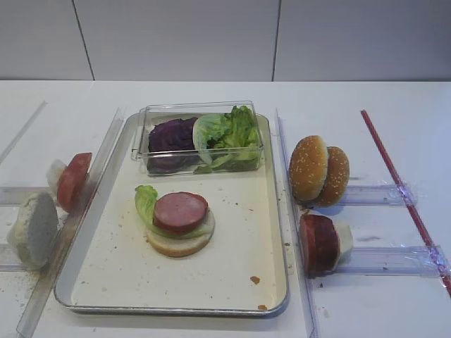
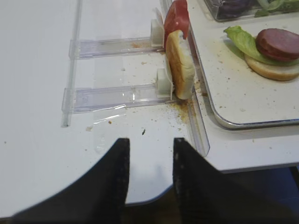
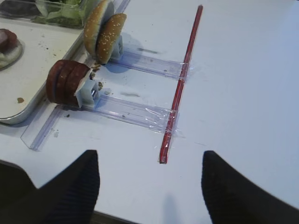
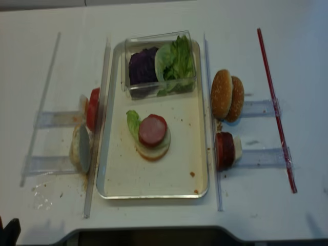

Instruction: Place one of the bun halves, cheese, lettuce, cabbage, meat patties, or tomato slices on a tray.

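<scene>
My tray (image 1: pixel 271 232) already holds a bun bottom, lettuce (image 1: pixel 146 201) and one patty. Spare meat patties (image 3: pixel 65 81) stand on edge right of it; they look soft and slick, so I'd pinch across the rim. Right gripper (image 3: pixel 149 186) is spread wide and empty; left gripper (image 2: pixel 149 177) is parted, empty.

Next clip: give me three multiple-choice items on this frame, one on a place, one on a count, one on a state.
1. Where is the clear box of greens?
A. far end of the tray
B. right of the red strip
C. on the sandwich

2. How many sesame bun tops stand right of the tray?
A. one
B. two
C. four

3. How is the right gripper?
A. shut on a patty
B. shut, empty
C. open, empty

Key: 1 A, the box sits inside the tray's far rim; 2 B, two domes stand side by side; 3 C, its fingers stand wide apart over bare table.
</scene>
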`<state>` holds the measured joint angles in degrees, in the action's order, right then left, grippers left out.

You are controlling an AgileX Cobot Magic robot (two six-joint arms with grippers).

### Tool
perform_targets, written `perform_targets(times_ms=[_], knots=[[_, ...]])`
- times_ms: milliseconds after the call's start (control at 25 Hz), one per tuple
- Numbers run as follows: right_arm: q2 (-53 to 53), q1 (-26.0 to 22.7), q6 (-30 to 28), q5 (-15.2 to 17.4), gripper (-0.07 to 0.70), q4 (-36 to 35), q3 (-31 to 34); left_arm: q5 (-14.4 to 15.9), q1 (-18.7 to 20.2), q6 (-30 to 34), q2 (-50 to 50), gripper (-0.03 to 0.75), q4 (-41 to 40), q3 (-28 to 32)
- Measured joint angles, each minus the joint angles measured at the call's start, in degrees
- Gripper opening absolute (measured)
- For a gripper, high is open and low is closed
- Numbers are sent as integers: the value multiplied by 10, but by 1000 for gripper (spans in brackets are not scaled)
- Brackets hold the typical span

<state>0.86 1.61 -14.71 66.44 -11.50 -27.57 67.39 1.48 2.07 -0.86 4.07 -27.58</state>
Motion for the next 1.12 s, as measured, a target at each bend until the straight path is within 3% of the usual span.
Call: perform_targets(times_ms=[1120], knots=[[0, 0, 4, -2, 487, -4, 7, 0, 0, 0, 0, 223, -1, 0]])
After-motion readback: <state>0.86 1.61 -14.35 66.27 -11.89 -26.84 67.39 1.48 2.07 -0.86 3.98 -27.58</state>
